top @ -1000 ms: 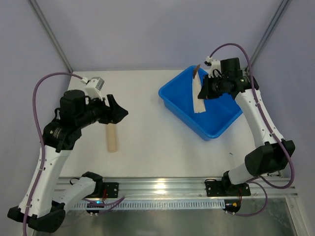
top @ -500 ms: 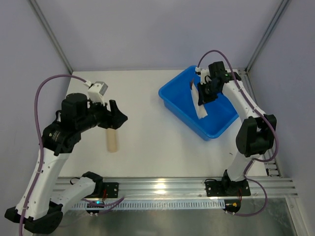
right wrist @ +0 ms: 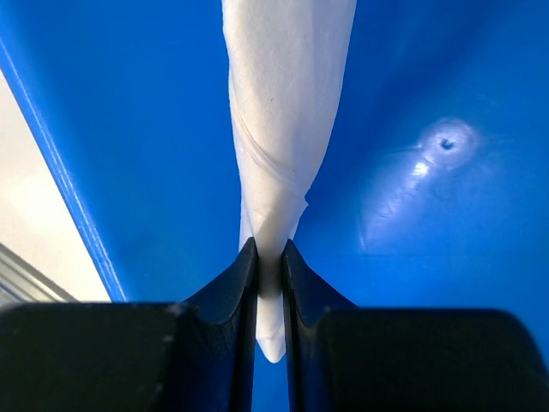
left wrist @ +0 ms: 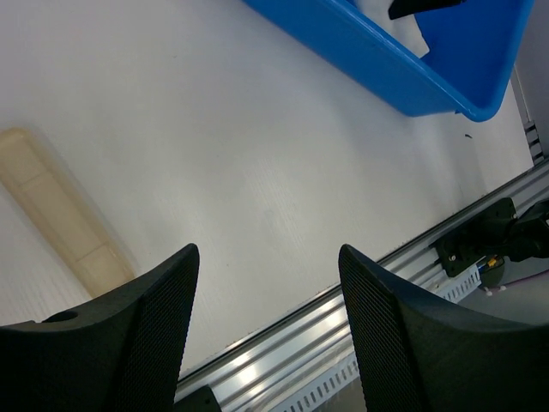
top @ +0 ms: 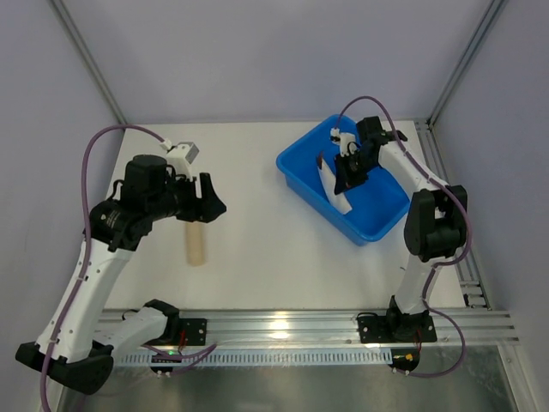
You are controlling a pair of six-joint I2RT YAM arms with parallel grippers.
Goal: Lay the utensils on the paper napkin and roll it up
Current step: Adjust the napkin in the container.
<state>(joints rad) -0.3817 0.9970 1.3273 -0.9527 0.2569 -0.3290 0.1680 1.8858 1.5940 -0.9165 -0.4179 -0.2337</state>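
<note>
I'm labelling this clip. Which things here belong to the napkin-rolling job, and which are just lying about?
In the job: rolled white paper napkin, pinched in the shut right pincer.

Lying about: tan cylinder on the table; blue bin around the napkin; left pincer, open and empty.

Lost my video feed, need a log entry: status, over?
Left gripper open, empty, over table. Right gripper shut on rolled napkin, inside blue bin. Tan cylinder on table, apart from bin.

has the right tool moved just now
Yes. The right tool, shut on the paper napkin, moved down into the blue bin.
</note>
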